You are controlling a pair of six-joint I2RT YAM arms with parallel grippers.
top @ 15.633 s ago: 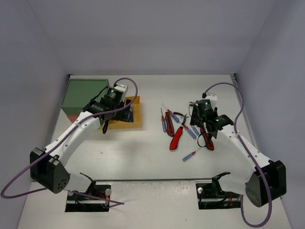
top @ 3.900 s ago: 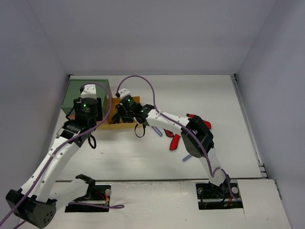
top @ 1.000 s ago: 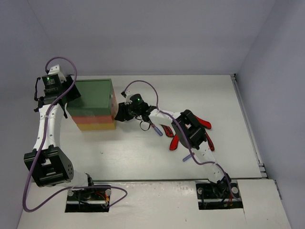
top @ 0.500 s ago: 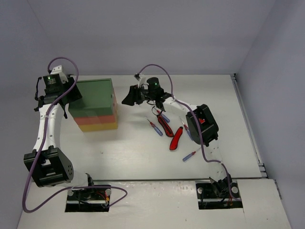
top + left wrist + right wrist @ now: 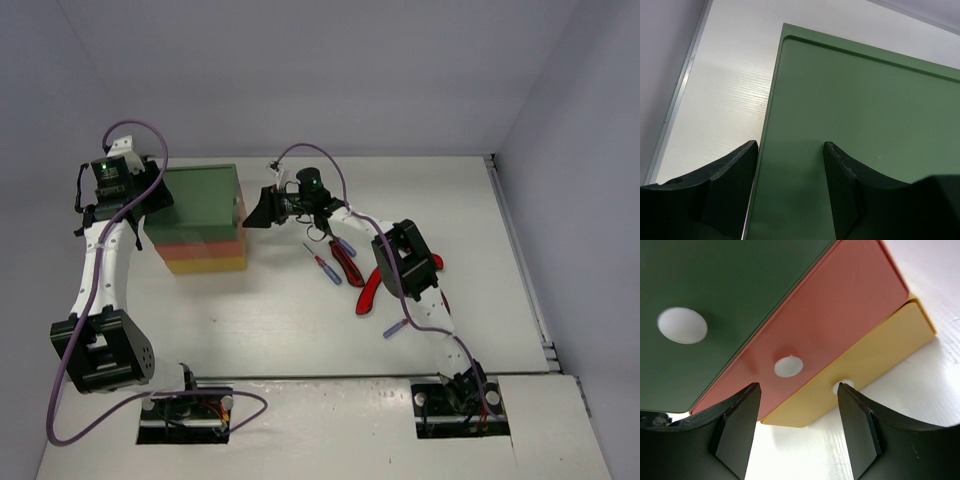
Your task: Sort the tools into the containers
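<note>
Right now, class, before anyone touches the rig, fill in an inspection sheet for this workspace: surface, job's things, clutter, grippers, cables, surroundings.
Surface: white table, no spills seen.
Job's things: cabinet at far left, its green, orange-red and yellow drawers looking shut; utility knives and screwdrivers lie loose mid-table; no pliers seen.
Clutter: nothing seen.
Grippers: left gripper open, straddling the left edge of the cabinet top; right gripper open, facing the drawer fronts.
Cables: purple cables loop off both arms, clear of the tools.
Surroundings: plain grey walls on three sides.
</note>
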